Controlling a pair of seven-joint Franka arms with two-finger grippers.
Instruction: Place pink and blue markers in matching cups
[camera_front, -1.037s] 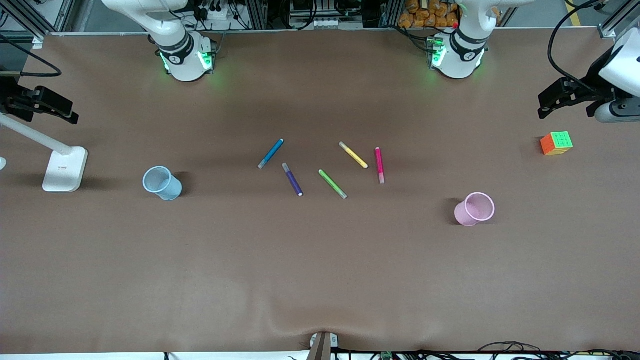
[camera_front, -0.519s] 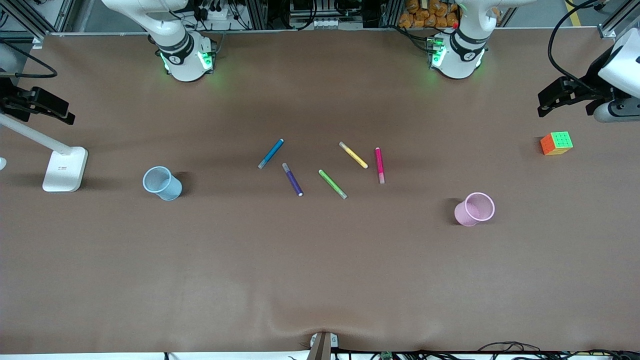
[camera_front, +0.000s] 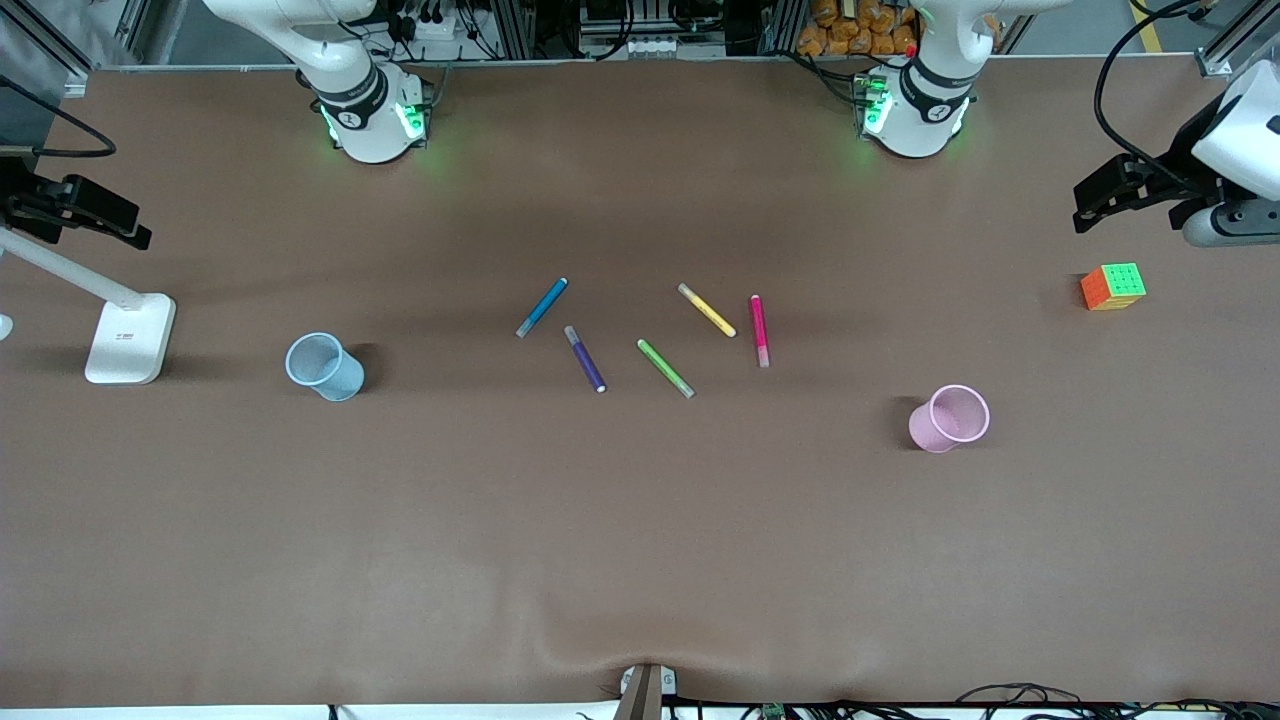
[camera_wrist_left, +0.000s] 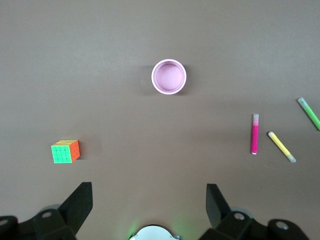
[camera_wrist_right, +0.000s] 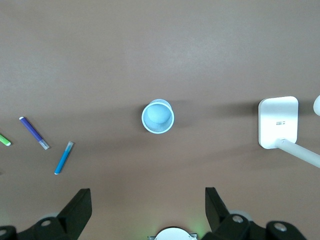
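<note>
The blue marker (camera_front: 542, 307) (camera_wrist_right: 64, 158) and the pink marker (camera_front: 760, 330) (camera_wrist_left: 255, 135) lie flat among other markers at mid-table. A light blue cup (camera_front: 323, 366) (camera_wrist_right: 158, 116) stands upright toward the right arm's end. Toward the left arm's end stands the pink cup (camera_front: 949, 418) (camera_wrist_left: 169, 76), also upright. My left gripper (camera_front: 1090, 205) (camera_wrist_left: 149, 197) hangs open high over the table's edge at the left arm's end, holding nothing. My right gripper (camera_front: 135, 225) (camera_wrist_right: 148, 200) is open and empty too, high over the edge at the right arm's end.
A purple marker (camera_front: 585, 358), a green marker (camera_front: 666, 368) and a yellow marker (camera_front: 707, 310) lie between the blue and pink ones. A colour cube (camera_front: 1113, 286) sits below the left gripper. A white lamp base (camera_front: 130, 338) stands under the right gripper.
Both grippers have drifted slightly at the table's ends. Markers and cups have not moved.
</note>
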